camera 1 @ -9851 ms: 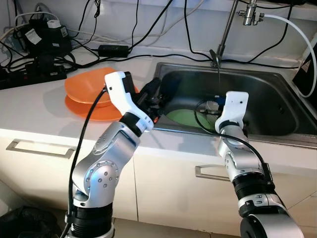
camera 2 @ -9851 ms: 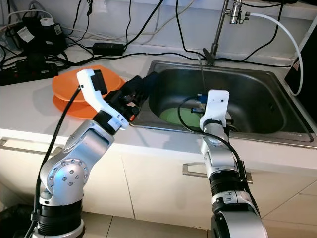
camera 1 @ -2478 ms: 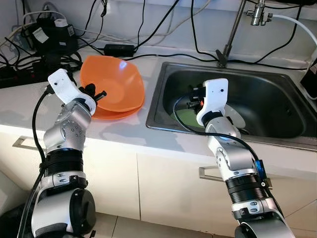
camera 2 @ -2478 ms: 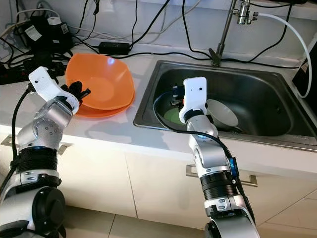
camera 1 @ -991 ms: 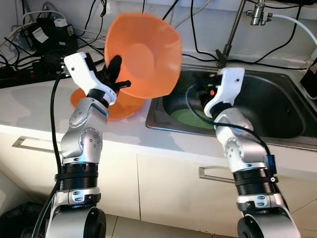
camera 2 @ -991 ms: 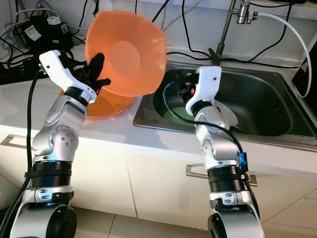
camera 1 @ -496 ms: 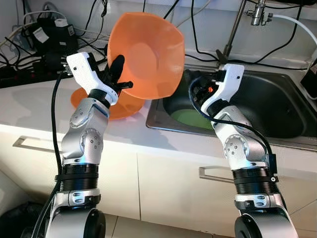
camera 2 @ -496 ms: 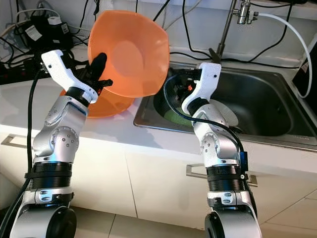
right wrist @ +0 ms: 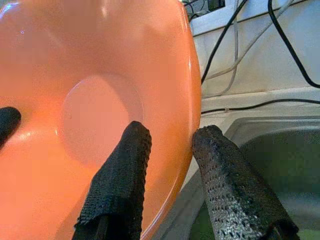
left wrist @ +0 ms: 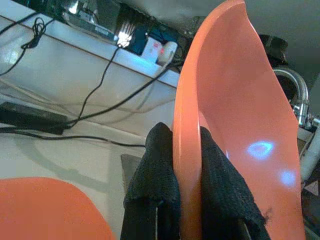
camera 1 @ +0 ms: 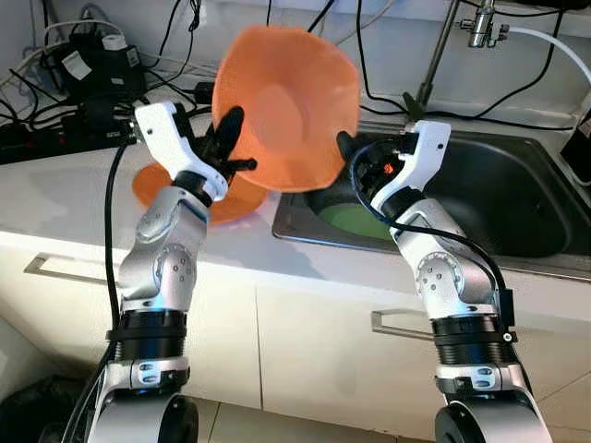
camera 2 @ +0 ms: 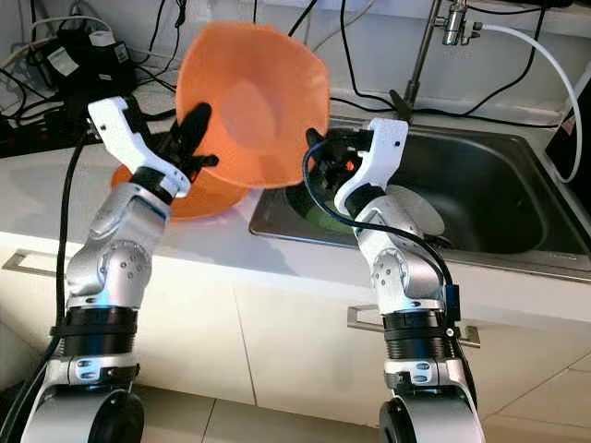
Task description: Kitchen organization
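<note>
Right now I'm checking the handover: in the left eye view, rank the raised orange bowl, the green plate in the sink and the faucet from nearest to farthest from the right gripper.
1. Raised orange bowl, at the right gripper.
2. Green plate, below in the sink.
3. Faucet, at the back.

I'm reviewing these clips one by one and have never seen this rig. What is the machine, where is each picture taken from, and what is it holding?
This is a humanoid robot at a kitchen counter. The two wide pictures come from its head camera, looking down; the two close ones from cameras on its wrists. The left gripper is shut on the rim of an orange bowl, held tilted in the air. The right gripper straddles the bowl's opposite rim, fingers open. Another orange bowl rests on the counter. The sink holds a green plate and a white dish.
</note>
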You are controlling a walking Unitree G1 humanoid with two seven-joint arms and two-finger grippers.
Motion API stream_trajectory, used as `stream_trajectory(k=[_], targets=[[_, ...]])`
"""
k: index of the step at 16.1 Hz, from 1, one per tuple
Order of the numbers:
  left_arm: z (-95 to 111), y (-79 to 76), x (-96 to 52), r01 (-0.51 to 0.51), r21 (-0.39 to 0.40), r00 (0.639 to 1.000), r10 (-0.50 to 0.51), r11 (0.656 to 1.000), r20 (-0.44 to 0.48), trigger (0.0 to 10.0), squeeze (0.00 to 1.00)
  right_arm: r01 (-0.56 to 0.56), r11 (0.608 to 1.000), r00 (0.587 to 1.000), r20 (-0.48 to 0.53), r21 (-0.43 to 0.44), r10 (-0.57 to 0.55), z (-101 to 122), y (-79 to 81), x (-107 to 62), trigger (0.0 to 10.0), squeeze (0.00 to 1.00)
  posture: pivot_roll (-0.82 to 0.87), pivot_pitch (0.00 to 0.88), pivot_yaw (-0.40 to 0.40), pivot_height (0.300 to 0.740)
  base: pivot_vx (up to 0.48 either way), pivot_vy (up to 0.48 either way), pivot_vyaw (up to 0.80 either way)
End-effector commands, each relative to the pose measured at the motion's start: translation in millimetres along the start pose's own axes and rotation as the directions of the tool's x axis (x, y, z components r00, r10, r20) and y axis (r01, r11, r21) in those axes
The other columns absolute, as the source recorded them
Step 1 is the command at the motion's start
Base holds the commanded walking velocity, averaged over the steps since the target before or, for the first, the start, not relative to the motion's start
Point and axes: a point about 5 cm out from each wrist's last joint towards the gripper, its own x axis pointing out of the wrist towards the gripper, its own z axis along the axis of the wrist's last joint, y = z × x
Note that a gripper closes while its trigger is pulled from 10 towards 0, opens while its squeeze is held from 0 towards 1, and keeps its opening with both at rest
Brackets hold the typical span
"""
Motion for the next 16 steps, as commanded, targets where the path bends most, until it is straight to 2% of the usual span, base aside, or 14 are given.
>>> stream_trajectory(k=[1, 15, 16], targets=[[8.2, -11.4, 3.0, 0.063, 0.001, 0.997, -0.063, 0.998, 0.033, 10.0, 0.0, -0.011, 1.0, 1.0, 0.001, 0.006, 0.011, 2.5, 1.2, -1.0, 10.0, 0.0, 0.05, 0.0, 0.006, 0.74, 0.0, 0.0, 0.0], [11.1, -17.5, 0.8, 0.128, -0.038, 0.991, -0.125, 0.991, 0.056, 10.0, 0.0, 0.021, 1.0, 1.0, -0.003, 0.013, -0.021, 0.4, -2.8, -1.6, 10.0, 0.0, 0.05, 0.0, 0.006, 0.74, 0.0, 0.0, 0.0], [10.4, -17.7, 0.1, 0.128, -0.035, 0.991, -0.126, 0.991, 0.053, 10.0, 0.0, 0.02, 0.999, 1.0, 0.005, 0.026, -0.02, 0.8, -2.0, -1.5, 3.5, 0.0, 0.05, 0.0, 0.005, 0.74, 0.0, 0.0, 0.0]])
